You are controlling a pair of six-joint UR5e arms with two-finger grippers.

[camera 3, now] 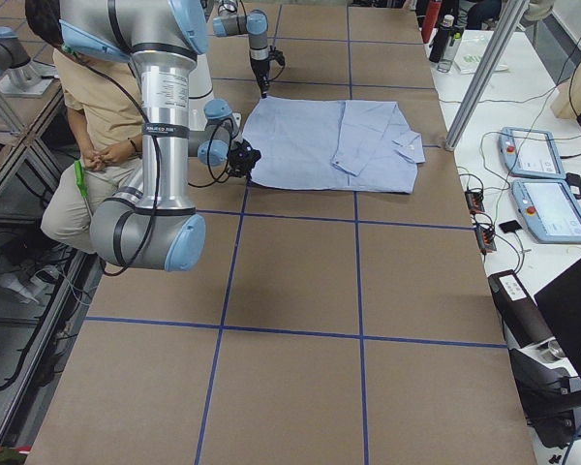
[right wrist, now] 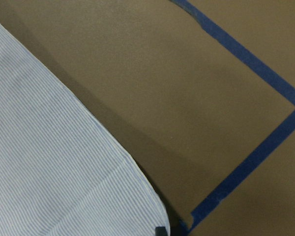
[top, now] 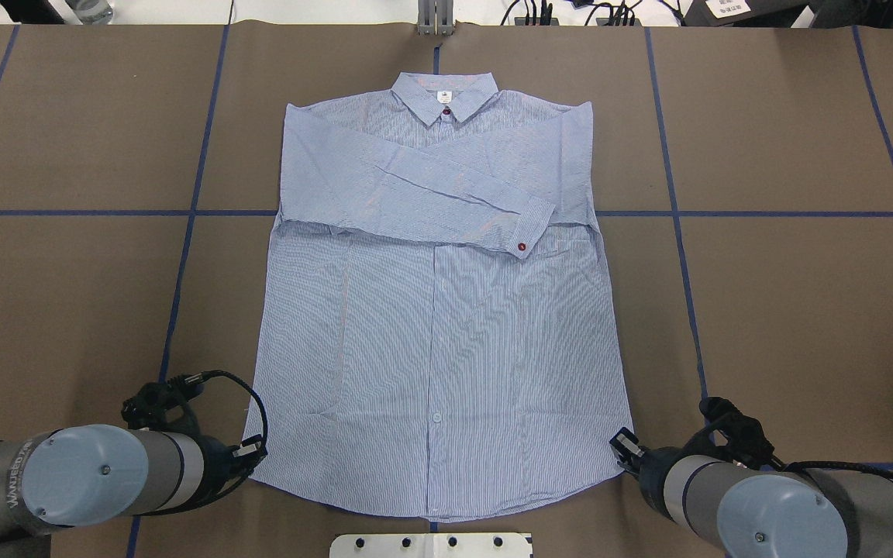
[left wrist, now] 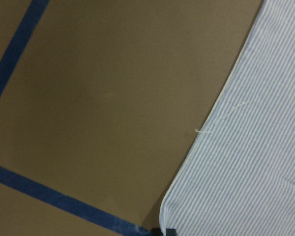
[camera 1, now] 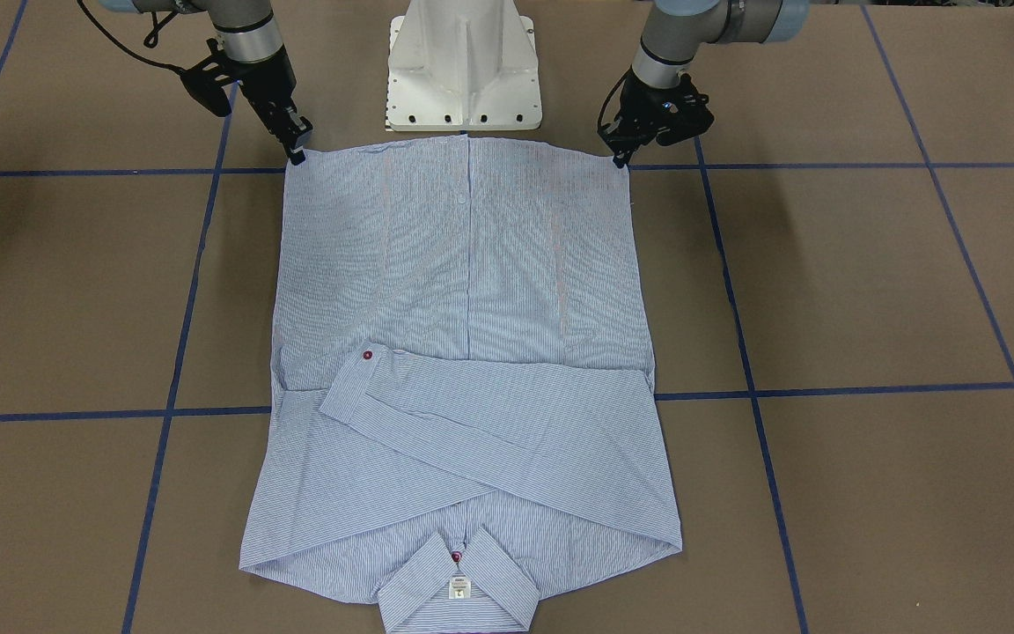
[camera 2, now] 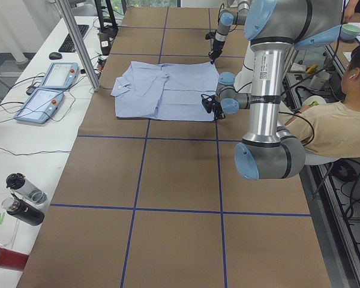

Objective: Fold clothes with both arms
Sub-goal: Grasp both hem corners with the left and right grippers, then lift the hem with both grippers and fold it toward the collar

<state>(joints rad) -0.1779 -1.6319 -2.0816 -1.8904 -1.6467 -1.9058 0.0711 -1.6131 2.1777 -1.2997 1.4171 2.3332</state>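
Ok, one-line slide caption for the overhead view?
Shirt flat on the table, sleeves folded across the chest, left gripper and right gripper at its near hem corners.

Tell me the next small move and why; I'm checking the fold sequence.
Probably keep the hem pinched at both ends and lift it slightly. The left hand and right hand each sit at a bottom corner of the shirt, which lies flat with sleeves already folded across the chest. Both are already closed on the hem.
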